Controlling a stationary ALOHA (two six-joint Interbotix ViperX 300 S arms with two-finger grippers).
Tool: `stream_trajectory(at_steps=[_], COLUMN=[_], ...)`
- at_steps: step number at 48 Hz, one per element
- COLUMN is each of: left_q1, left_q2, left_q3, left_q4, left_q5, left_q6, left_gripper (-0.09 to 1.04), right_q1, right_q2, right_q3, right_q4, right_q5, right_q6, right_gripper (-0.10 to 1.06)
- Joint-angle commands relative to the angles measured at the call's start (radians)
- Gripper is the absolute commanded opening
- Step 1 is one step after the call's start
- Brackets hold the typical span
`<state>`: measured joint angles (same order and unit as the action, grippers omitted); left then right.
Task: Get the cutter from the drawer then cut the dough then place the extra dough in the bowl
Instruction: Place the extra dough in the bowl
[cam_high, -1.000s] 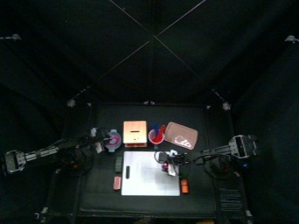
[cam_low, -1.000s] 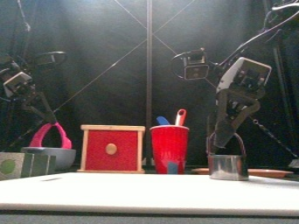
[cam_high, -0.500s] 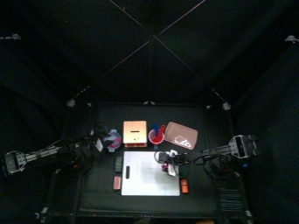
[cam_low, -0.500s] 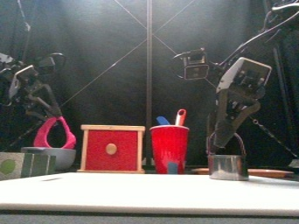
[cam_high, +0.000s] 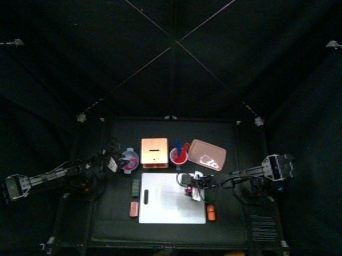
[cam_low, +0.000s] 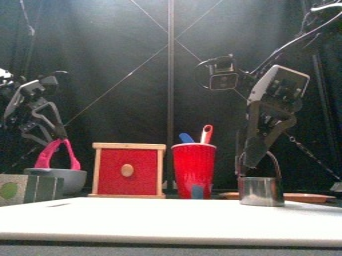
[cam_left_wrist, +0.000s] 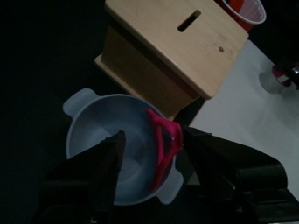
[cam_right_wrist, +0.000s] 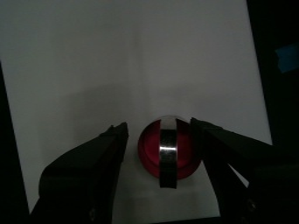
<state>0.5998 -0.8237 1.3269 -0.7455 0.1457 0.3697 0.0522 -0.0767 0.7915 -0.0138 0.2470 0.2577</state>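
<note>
The round metal cutter (cam_low: 261, 190) stands on the white cutting board (cam_high: 167, 205), and my right gripper (cam_low: 262, 166) is open around its wire handle. In the right wrist view the cutter (cam_right_wrist: 167, 150) encloses a red dough disc (cam_right_wrist: 152, 150) between the jaws. The pink ring of extra dough (cam_low: 56, 155) stands propped in the blue-grey bowl (cam_low: 63, 181), rising above its rim (cam_left_wrist: 165, 142). My left gripper (cam_low: 40, 112) hangs open just above the bowl (cam_left_wrist: 111, 144), with one finger touching the dough. The wooden box (cam_low: 128, 170) with its red drawer front stands right of the bowl.
A red cup (cam_low: 194, 170) with two toy knives stands between the box and the right gripper. The pink tray (cam_high: 207, 153) lies at the back right. A small green block (cam_low: 11, 188) and a pink-red one (cam_low: 43, 186) sit at the front left.
My left gripper has drifted down and a little to the right, toward the bowl. The dough ring has settled slightly. The right arm and cutter have not moved.
</note>
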Motion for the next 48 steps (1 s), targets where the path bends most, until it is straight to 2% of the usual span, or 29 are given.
stream_trajectory(at_steps=[1,28,37,48], left_q1=[0.012,0.014,0.020,0.026], left_q2=[0.003,0.000,0.000,0.000], left_q3=[-0.025,-0.025,-0.020,-0.003], left_q4=[-0.049,-0.212,-0.385,-0.443], left_q5=[-0.015,-0.008,-0.008,-0.009], left_q6=[-0.008,-0.015,-0.014,-0.014], left_gripper=[0.88,0.88,0.88,0.88], right_q1=[-0.002,-0.002,-0.002,-0.002], right_q2=[-0.020,-0.020,-0.020,-0.020], right_q3=[-0.020,-0.026,-0.028,-0.032], right_q4=[0.000,0.000,0.002,0.000], right_q5=[-0.003,-0.003,0.002,0.014], right_q6=[0.000,0.000,0.000,0.000], right_gripper=[0.91,0.91,0.91,0.91])
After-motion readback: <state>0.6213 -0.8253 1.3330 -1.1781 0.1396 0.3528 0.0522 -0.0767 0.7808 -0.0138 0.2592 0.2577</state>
